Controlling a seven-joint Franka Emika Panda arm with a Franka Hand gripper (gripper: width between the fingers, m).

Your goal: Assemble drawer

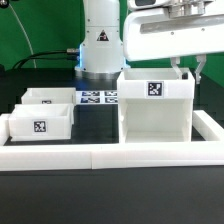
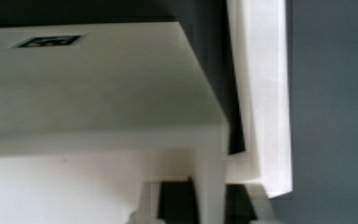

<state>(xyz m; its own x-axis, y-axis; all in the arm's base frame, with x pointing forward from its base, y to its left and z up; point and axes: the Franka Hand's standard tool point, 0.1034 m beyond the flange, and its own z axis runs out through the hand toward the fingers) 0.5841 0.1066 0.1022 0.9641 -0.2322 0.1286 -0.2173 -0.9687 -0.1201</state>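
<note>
The gripper [image 1: 187, 70] is hanging at the far upper edge of the box shell [image 1: 155, 112], its fingers nearly closed and sitting either side of one thin wall. Whether they are pressing on it cannot be told. The two trays [image 1: 42, 126] are lying well away from the hand, toward the exterior view's left. The step appears to be turning the gripped shell. Next, repositioning it for the trays is probably needed.

A green backdrop [image 1: 40, 25], possibly a curtain, filled the rear under even, bright light. A black tabletop [image 1: 100, 200] spread in front, edged by a long low white border wall [image 1: 60, 153], with the marker board [image 1: 100, 98] lying flat.
</note>
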